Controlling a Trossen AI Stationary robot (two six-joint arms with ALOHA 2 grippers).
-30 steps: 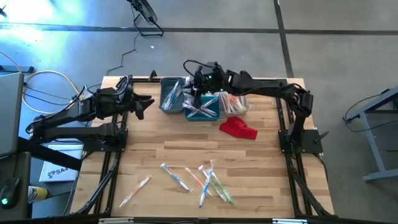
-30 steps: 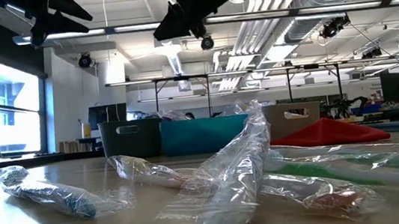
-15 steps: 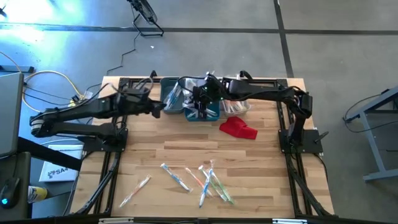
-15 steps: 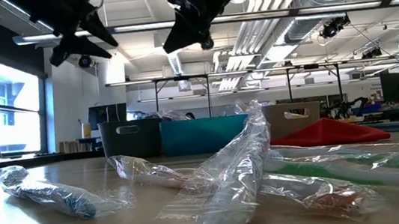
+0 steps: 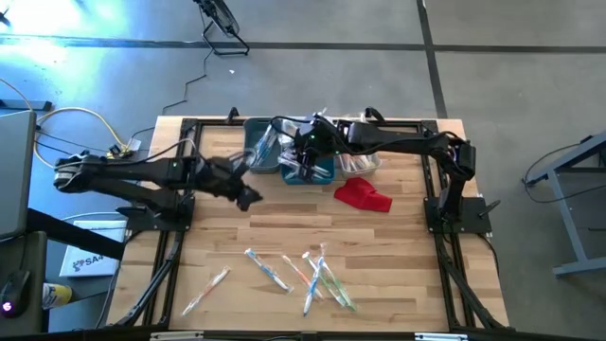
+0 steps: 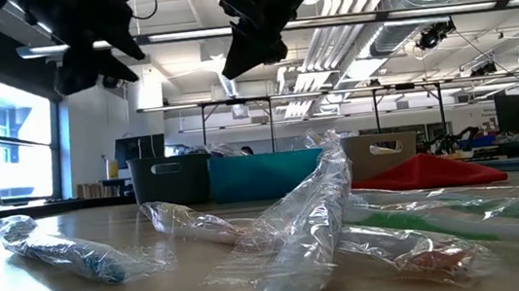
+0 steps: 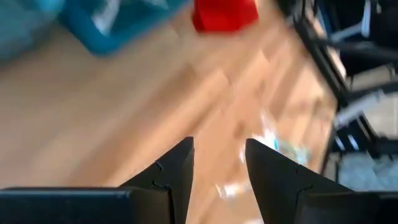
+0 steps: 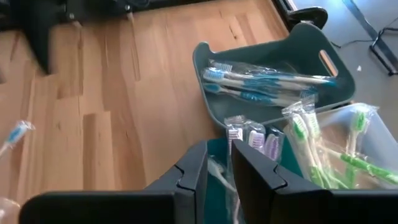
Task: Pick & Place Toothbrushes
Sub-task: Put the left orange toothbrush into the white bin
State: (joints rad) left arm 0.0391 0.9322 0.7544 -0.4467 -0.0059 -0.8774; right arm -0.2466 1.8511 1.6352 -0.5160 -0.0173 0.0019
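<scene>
Several wrapped toothbrushes (image 5: 303, 275) lie loose on the wood near the table's front edge, one (image 5: 206, 291) apart at the left; the low view shows their wrappers (image 6: 298, 229) close up. More lie in the grey bin (image 5: 248, 142), the teal bin (image 5: 322, 176) and the white bin (image 5: 371, 163) at the far edge. My left gripper (image 5: 250, 198) hangs open and empty above bare wood, near side of the grey bin (image 7: 217, 158). My right gripper (image 5: 301, 159) hovers tipped down over the teal bin (image 8: 217, 163); whether it carries anything is hidden.
A red cloth (image 5: 363, 196) lies on the near right of the bins. Bare wood spans the middle of the table between bins and loose toothbrushes. Black frame rails run along the left and right table edges.
My left gripper has swung from the table's left edge beside the grey bin toward the middle and the near edge, sinking and tipping downward, still open. My right gripper has tipped further down over the teal bin.
</scene>
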